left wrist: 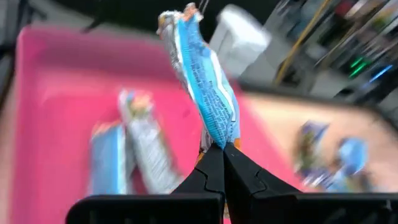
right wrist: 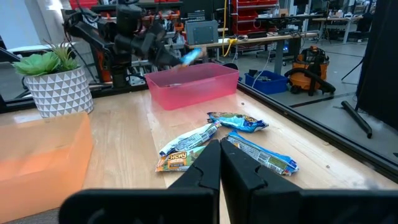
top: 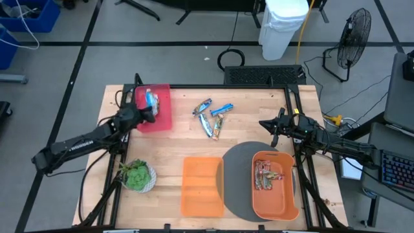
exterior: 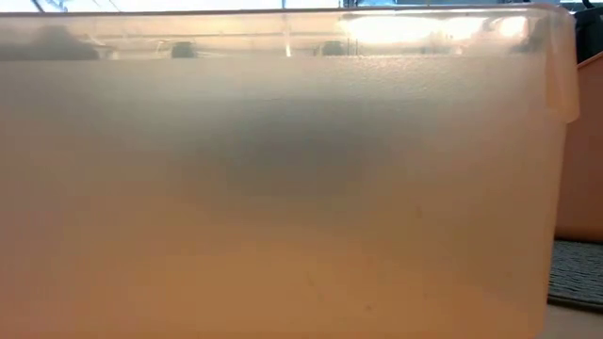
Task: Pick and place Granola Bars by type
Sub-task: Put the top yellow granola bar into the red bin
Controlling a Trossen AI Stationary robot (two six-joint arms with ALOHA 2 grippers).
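Observation:
My left gripper [left wrist: 222, 149] [top: 150, 110] is over the pink bin [top: 159, 118] at the table's far left, shut on a blue granola bar [left wrist: 208, 87] [top: 151, 99]. Two more bars [left wrist: 130, 152] lie in the pink bin [left wrist: 56, 93]. Several blue and silvery bars [top: 212, 116] [right wrist: 214, 143] lie loose on the wood mid-table. Reddish-brown bars [top: 265, 175] lie in the orange bin [top: 277, 206] on the right. My right gripper [right wrist: 221, 152] [top: 268, 125] is shut and holds nothing, right of the loose bars. The right wrist view also shows the left arm with its blue bar [right wrist: 193, 55]. My left gripper pinches the blue bar by one end [left wrist: 219, 135] between its two fingertips. The fingers come in from the table's left. The rest of the bar sticks out beyond the fingertips, lifted clear above the pink bin.
A second orange container [top: 202, 186] sits at the near middle, and its translucent wall [exterior: 283, 188] blocks the low view. A round grey mat [top: 236, 162] lies under the orange bin. A potted plant [top: 137, 175] stands near left. Bare wood lies between the bins.

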